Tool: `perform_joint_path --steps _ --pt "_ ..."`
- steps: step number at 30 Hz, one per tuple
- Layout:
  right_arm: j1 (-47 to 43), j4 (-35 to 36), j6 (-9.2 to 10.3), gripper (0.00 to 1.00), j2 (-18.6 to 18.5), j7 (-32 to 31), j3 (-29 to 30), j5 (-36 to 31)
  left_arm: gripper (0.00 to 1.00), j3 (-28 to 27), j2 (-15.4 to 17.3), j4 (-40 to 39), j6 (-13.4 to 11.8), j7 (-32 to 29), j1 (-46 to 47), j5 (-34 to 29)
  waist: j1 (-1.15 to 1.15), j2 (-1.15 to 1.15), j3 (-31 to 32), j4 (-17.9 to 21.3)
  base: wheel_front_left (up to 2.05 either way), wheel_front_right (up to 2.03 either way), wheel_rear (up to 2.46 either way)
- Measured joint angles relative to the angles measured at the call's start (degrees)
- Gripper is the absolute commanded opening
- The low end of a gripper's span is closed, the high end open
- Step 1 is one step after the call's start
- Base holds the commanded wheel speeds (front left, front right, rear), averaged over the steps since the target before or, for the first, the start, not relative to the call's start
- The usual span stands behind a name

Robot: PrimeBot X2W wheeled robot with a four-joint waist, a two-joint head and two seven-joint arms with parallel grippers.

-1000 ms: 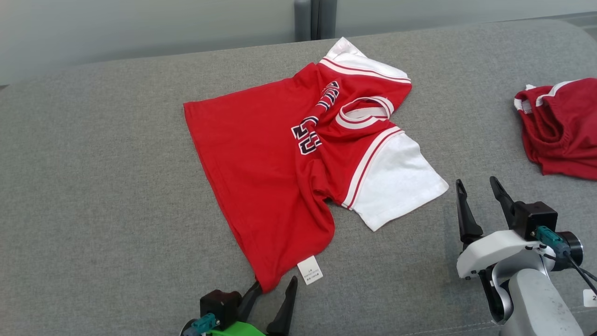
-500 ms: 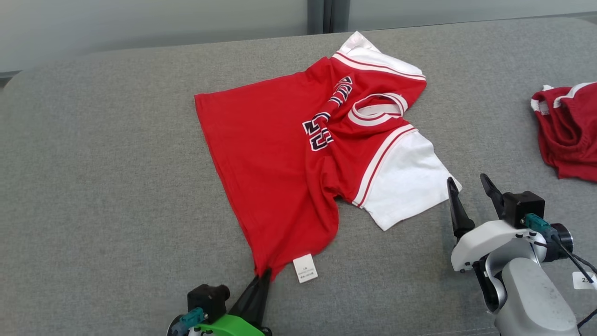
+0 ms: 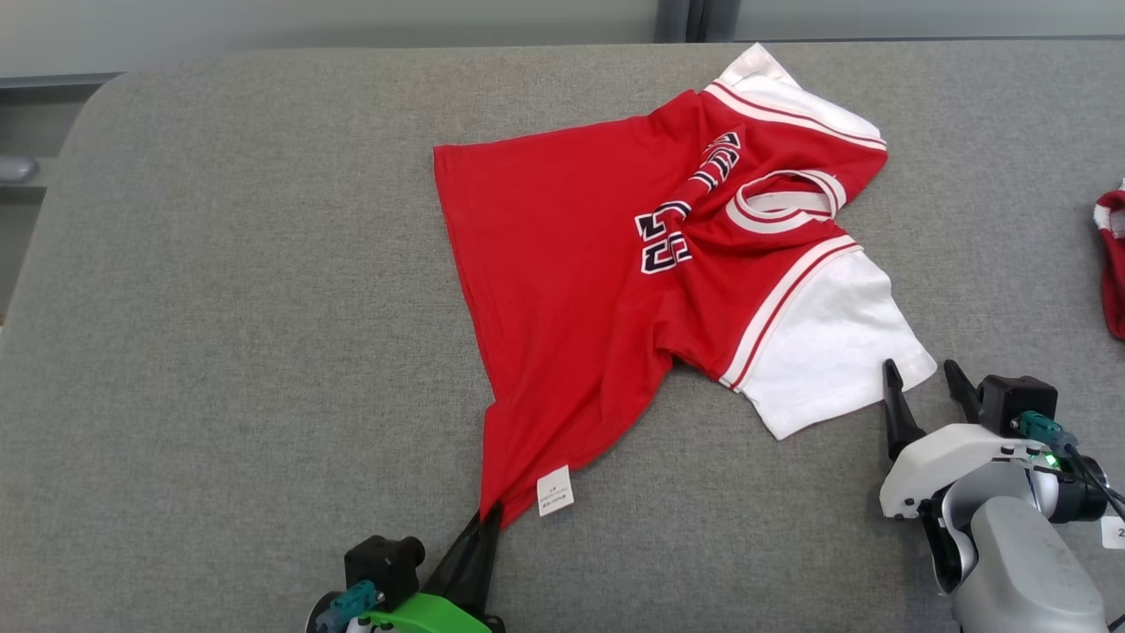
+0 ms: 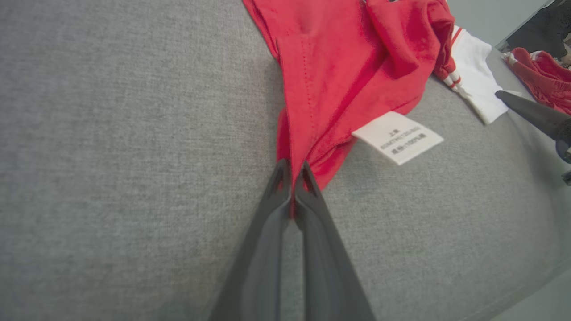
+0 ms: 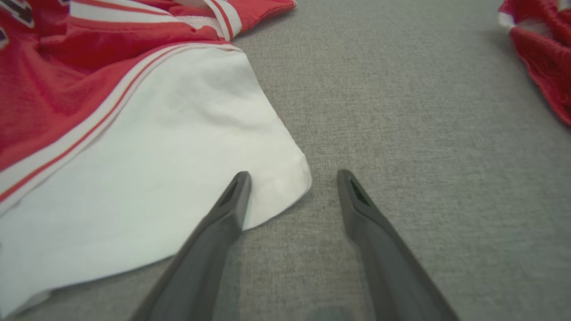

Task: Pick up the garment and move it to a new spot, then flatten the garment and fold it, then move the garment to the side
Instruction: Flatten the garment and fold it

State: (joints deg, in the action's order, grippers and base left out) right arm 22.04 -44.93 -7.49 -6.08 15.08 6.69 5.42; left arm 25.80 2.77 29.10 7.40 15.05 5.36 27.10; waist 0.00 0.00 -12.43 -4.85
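Left gripper pinches garment corner; label print unreadable.

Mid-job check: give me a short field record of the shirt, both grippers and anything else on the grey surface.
shirt: red with white sleeves, rumpled, lying on the grey cushion, not yet flattened
left gripper: shut on the shirt's bottom hem corner, beside the white label
hem: drawn to a point at the left gripper
right gripper: open, one finger over the corner of the near white sleeve, the other over bare cushion
other: second red garment at the right edge, apart from the shirt
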Motion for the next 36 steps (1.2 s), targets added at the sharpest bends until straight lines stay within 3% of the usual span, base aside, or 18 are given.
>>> perform_joint_path --steps 5,6,7,8,16,24,31,36 --pt "1.44 -2.12 0.02 1.0 0.05 0.29 -0.47 -0.13 0.0 -0.15 0.0 -0.34 0.1 0.0 0.04 -0.67 0.0 0.0 -0.84 -0.79 0.0 0.0 0.0" --pt "1.92 -2.8 0.02 0.76 -0.03 0.44 -0.57 -0.12 0.0 -0.19 0.0 -0.35 0.11 0.07 0.05 -0.9 0.0 0.0 -0.95 -0.85 0.0 0.0 0.0" --pt "2.27 -3.5 0.02 0.42 -0.07 0.53 -0.65 -0.12 0.0 -0.2 -0.01 -0.35 0.12 0.11 0.05 -1.04 0.0 0.0 -1.0 -0.91 0.0 0.0 0.0" --pt "2.7 -4.22 0.01 0.0 -0.04 0.59 -0.68 -0.02 0.0 -0.21 -0.01 -0.35 0.12 0.1 0.08 -1.11 0.0 0.0 -0.99 -0.97 0.0 0.0 0.0" --pt "2.8 -5.39 -0.07 0.0 0.6 0.33 0.46 2.64 0.0 -1.97 -0.01 -0.34 0.12 0.1 -0.04 -2.21 0.0 0.0 0.66 -0.94 0.0 0.0 0.0" --pt "-0.44 1.43 -0.04 0.0 1.08 0.04 1.87 6.06 0.0 -6.24 0.42 -1.1 0.12 0.09 -1.72 -5.09 0.0 0.0 5.29 -0.18 0.0 0.0 0.0" --pt "-2.66 8.49 -0.04 0.0 1.27 -0.03 -0.27 8.98 0.0 -10.71 3.76 -3.18 0.12 0.09 -3.54 -5.73 0.0 0.0 11.19 1.0 0.0 0.0 0.0" --pt "-1.21 12.65 -0.04 0.0 -0.46 -0.03 -3.13 10.27 0.0 -10.26 8.66 -4.79 0.12 0.08 0.25 -6.19 0.0 0.0 14.34 2.25 0.0 0.0 0.0"
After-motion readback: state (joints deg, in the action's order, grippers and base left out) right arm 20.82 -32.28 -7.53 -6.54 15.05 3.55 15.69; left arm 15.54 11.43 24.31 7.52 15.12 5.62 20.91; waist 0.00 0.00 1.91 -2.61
